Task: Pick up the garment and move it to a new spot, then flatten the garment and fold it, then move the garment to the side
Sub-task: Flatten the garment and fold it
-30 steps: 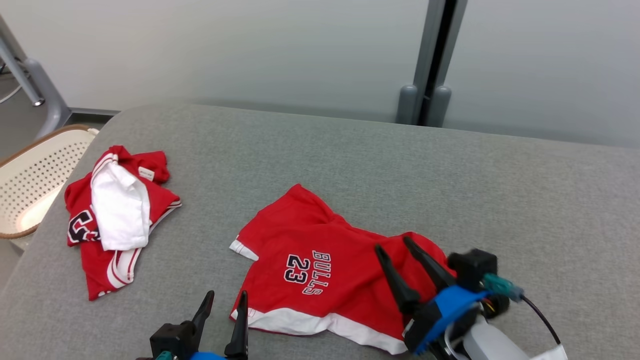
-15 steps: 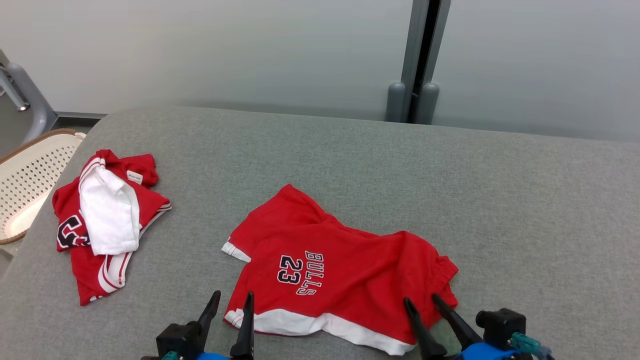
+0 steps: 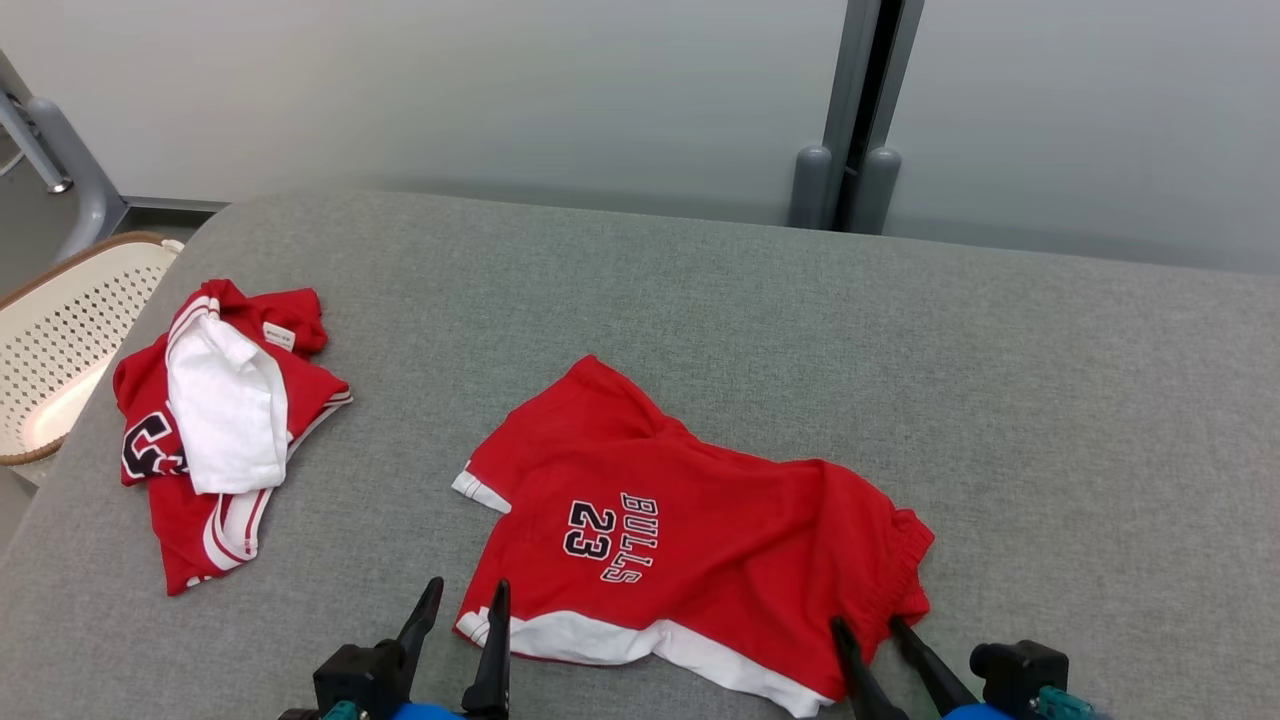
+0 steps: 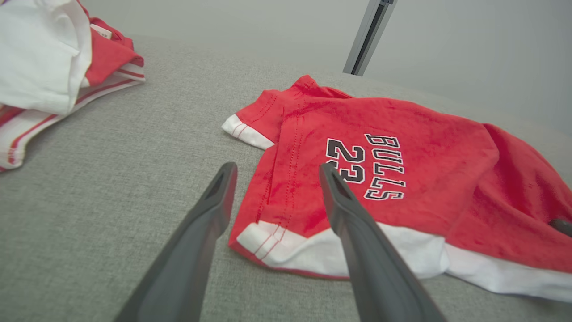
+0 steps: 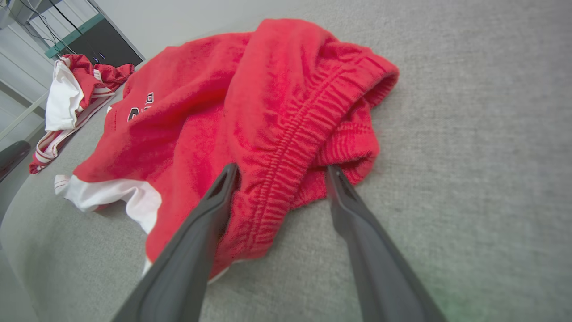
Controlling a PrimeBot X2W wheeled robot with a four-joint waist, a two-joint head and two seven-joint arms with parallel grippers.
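The garment (image 3: 690, 540) is a pair of red shorts with a white hem and "BULLS 23" print, lying loosely spread on the grey cushion near its front middle. My left gripper (image 3: 465, 605) stands open at the shorts' near left hem corner (image 4: 263, 235), which lies between its fingers in the left wrist view. My right gripper (image 3: 866, 625) is open at the bunched elastic waistband (image 5: 295, 147) on the garment's right end, its fingertips either side of the band's near edge. The garment (image 4: 402, 179) and garment (image 5: 214, 112) lie slack, held by neither.
A second red and white garment (image 3: 220, 420) lies crumpled at the cushion's left edge. A perforated white basket (image 3: 70, 340) stands beyond that edge on the floor. The grey cushion (image 3: 900, 340) stretches bare to the back and right. A grey wall with a dark post (image 3: 860, 110) stands behind.
My right gripper drew back from over the shorts toward the near edge, now at the waistband. The camera shifted slightly. The left gripper and shorts stayed put.
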